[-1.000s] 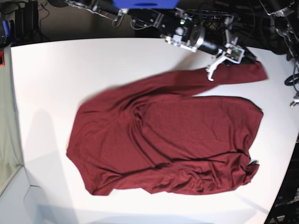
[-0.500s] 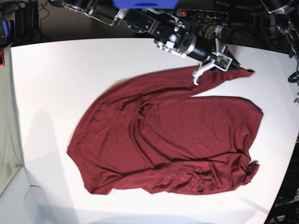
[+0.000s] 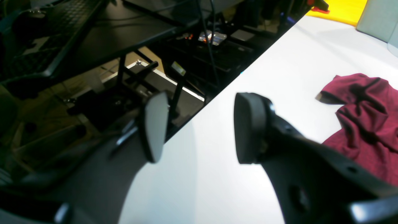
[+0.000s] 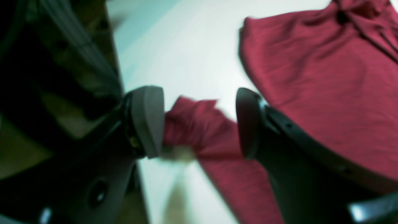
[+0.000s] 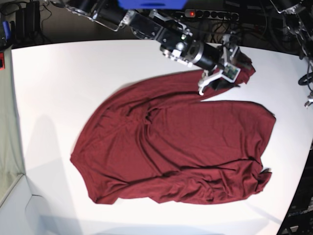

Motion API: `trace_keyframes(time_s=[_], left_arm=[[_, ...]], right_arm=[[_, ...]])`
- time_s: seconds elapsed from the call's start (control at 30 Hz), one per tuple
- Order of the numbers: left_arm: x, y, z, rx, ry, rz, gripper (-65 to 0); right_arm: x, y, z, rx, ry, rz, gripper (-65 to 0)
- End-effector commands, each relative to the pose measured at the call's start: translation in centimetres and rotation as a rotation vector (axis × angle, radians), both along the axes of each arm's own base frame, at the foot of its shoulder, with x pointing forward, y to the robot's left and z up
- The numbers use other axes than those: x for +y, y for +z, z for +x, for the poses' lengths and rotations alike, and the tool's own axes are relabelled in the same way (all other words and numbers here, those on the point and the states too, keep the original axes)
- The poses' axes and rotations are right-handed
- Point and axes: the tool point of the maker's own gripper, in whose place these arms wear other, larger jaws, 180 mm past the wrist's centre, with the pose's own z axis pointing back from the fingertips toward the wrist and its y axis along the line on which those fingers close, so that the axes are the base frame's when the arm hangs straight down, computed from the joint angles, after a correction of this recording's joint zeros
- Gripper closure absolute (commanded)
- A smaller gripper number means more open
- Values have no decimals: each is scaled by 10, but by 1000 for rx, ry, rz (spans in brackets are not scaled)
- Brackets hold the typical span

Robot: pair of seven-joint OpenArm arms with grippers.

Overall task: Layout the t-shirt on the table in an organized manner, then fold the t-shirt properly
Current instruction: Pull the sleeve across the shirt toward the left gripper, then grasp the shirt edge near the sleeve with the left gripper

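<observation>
We note a power strip [image 5: 215, 14] with a red light behind, a yellow surface [image 3: 342, 9], and black shelving [image 3: 93, 34].

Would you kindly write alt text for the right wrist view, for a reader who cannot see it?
The right gripper, jaws apart, frames the bunched end of a maroon t-shirt sleeve, which lies against one pad. The shirt's broad body spreads over the white table to the right. The picture is blurred.
</observation>
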Motion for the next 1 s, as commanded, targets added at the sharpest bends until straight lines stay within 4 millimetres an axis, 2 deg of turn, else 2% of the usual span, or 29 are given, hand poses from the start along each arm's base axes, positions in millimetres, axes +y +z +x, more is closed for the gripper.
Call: trace_keyframes(time_s=[0.0,0.07,0.13,0.27,0.33,0.4,0.5,0.6,0.7,0.83,0.97], left_arm=[[5,19,3,-41,-2,45,-332],[5,18,3,-41,-2,43,-332],[3,17,3,-40,-3,40,-332],[-12,-1,5,-18,-27,3,-332],[-25,-15,7,19,-63,-13,-332],[-46,-35,13,59,-116,-46,-332],[-79,-60,25,97,-185,-95,-332],[-99,-81,32,124,-219,-142,-332],[-108,-97,43,127,-214,-193,-332],[-107,-119,46,156,-190,-244,-331],[-108,-129,57,161,-182,-275,-331]], right_arm=[[2,29,14,-38,-30,84,-382],[-10,36,30,-36,-91,108,-381],[-36,34,50,-35,-172,107,-381],[-95,22,84,-47,-308,63,-381],[-124,9,91,-41,-360,25,-381],[-153,2,101,-43,-418,-4,-381],[-194,-15,103,-17,-503,-48,-381],[-233,-24,100,-2,-580,-83,-381],[-255,-31,96,7,-619,-110,-381],[-273,-41,86,26,-643,-142,-381],[-276,-46,78,42,-644,-153,-381]])
